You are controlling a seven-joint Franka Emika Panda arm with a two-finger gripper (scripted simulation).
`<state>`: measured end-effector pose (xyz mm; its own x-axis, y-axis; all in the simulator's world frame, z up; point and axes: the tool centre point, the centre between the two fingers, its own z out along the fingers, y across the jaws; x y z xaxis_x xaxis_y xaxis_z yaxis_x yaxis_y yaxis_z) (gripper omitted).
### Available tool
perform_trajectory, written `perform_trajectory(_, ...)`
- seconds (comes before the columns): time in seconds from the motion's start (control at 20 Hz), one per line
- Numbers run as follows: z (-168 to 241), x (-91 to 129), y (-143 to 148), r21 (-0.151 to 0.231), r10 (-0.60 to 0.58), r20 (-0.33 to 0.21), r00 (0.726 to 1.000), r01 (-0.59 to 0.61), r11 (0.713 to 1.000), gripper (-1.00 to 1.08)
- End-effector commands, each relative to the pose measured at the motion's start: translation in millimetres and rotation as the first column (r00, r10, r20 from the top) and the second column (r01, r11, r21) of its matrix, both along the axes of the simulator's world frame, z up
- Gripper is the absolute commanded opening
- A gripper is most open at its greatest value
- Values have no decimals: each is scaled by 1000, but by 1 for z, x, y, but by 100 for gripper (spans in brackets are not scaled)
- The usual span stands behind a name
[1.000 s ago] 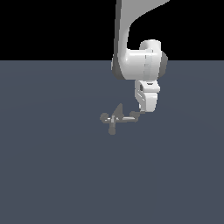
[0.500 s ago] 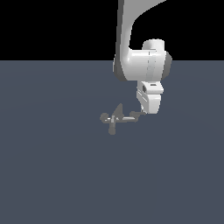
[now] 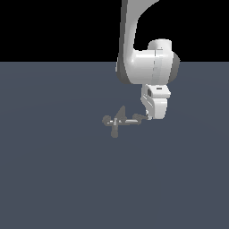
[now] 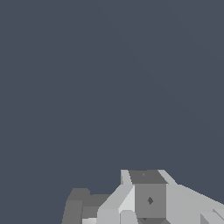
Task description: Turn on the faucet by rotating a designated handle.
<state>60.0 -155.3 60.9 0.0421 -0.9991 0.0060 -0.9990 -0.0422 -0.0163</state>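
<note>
Standing over the dark grey surface (image 3: 53, 179), the white robot arm (image 3: 134, 40) drops from twelve o'clock and ends in a blocky wrist, with its gripper (image 3: 149, 118) low against the outer end of the faucet. Whether the jaws are spread or pressed together I cannot tell; they are too small in the exterior view, and the wrist view catches only pale blocks at its edge.

The faucet (image 3: 117, 120) sits about mid-scene, a little grey cluster far smaller than the arm, with short stubs at nine and six o'clock from its hub and a dark spike at twelve. The handle (image 3: 132, 120) is the small dark lever at the end of the pale bar running out toward three o'clock, and it lies right at the gripper, touching or nearly so.

The step, as I read it, is the turn itself. To do it well, the contact should stay out near the tip, where the leverage is greatest, and the push should follow an arc about the lever's own pivot and not a straight line, or the gripper may slide off the end. Pressing down hard would likely jam the lever. A slow, even sweep seems wisest with a part this slight.
</note>
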Motion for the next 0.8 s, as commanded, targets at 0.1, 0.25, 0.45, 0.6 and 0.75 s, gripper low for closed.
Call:
perform_trajectory(0.1,0,-10,9,2,1,-6,1000,-1,1000,-100)
perform_trajectory(0.25,0,-18,16,3,1,-10,1000,-1,1000,-100)
perform_trajectory(0.45,0,-29,26,5,2,-14,1000,-2,1000,-100)
perform_trajectory(0.6,0,-31,10,-3,-20,-13,1000,20,1000,-100)
perform_trajectory(0.75,0,-31,33,0,-11,-14,1000,11,1000,-100)
